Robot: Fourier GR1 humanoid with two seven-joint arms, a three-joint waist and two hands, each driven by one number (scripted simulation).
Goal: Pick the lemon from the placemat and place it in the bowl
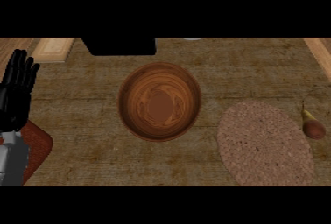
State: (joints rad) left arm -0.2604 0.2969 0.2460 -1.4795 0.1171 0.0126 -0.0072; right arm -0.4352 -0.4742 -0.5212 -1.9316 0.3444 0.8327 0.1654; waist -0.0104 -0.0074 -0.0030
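Wooden bowl mid-tabletop, woven placemat to its right, left hand resting at left edge, fingers straight and apart.

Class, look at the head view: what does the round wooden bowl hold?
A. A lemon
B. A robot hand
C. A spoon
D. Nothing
D: the round wooden bowl shows only its bare wood-grain inside, and the open left robot hand rests far off at the view's left edge.

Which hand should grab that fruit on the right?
Probably the right, though unseen: the fruit lies far right by the placemat; the left hand rests far left, past the bowl.
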